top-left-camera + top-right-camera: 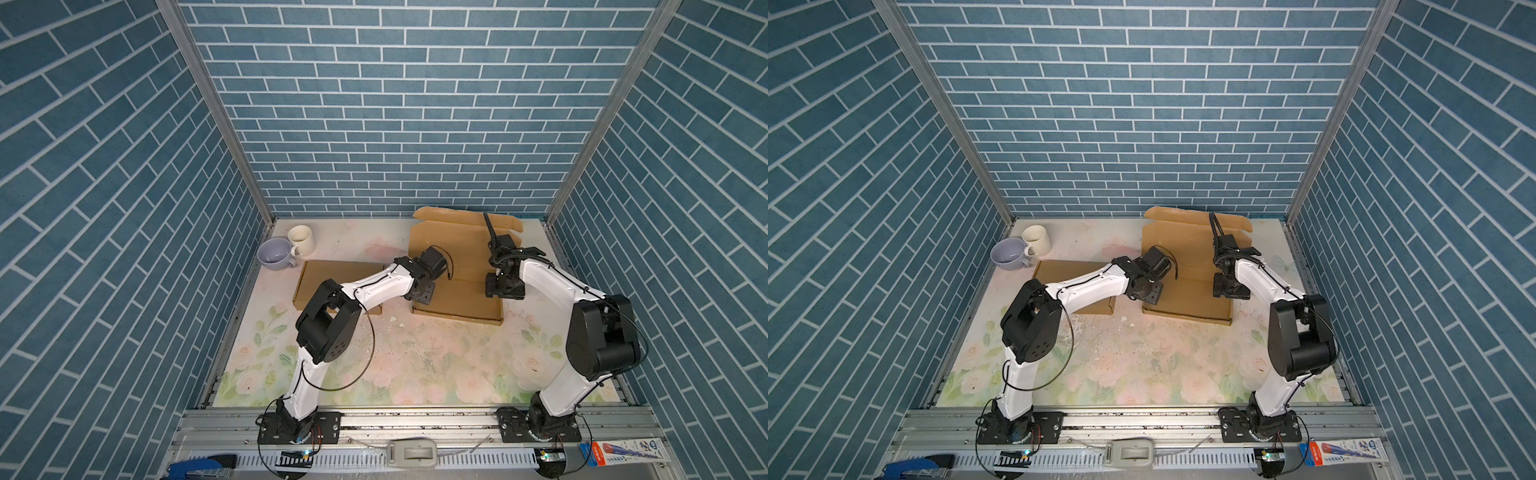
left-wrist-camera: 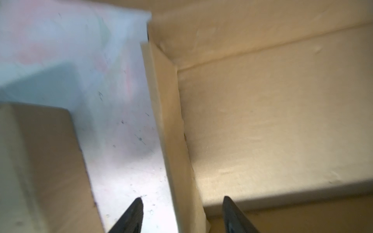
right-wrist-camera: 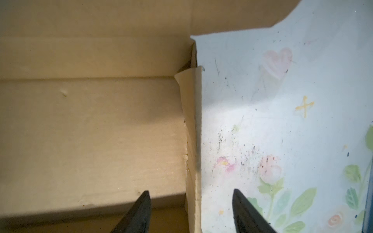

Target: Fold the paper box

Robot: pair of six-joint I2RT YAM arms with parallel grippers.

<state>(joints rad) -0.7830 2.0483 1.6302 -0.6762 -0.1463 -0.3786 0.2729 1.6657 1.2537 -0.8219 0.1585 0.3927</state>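
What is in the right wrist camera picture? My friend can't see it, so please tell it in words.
Two black fingers stand apart, one on each side of the upright side wall of a brown paper box. One finger is over the box's inside, the other over the flowery table. The open lid shows beyond.

Readable text: none in any view.
Printed packet (image 1: 623, 452): lies at the front edge of the rig; blue, orange and white print, its characters too small to read in both top views.
Desk mat (image 3: 323, 80): floral print bearing a yellow plus-shaped mark (image 3: 304, 106) and a pink heart (image 3: 277, 61); no lettering.
Paper box (image 1: 469, 253): plain brown card, nothing to read.
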